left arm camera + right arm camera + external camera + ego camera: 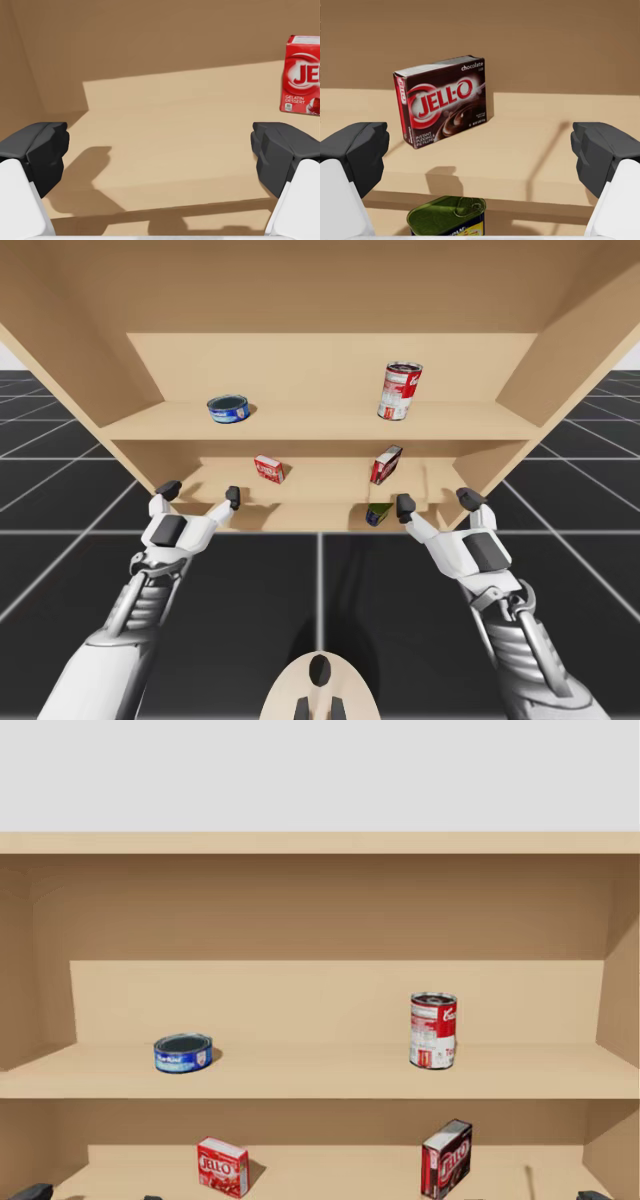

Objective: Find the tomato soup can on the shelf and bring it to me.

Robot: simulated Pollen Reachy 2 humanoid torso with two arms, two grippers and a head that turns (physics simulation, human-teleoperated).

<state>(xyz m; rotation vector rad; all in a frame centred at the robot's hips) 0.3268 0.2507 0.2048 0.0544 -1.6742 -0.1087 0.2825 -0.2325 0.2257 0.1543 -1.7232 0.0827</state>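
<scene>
A red and white can (399, 391) (433, 1031) stands upright at the right of the upper shelf (320, 426) (300, 1080). My left gripper (200, 493) (160, 155) is open at the front edge of the lower shelf, with nothing between its fingers. My right gripper (434, 502) (480, 150) is open too, lower than the can and in front of the lower shelf. A dark brown box (442, 101) (386, 465) (446, 1158) stands ahead of the right gripper.
A flat blue can (229, 408) (183, 1052) lies at the upper shelf's left. A small red box (268, 469) (223, 1166) (301, 75) sits on the lower shelf (320, 490). A green can (448, 216) (378, 514) lies under the right gripper, a level down.
</scene>
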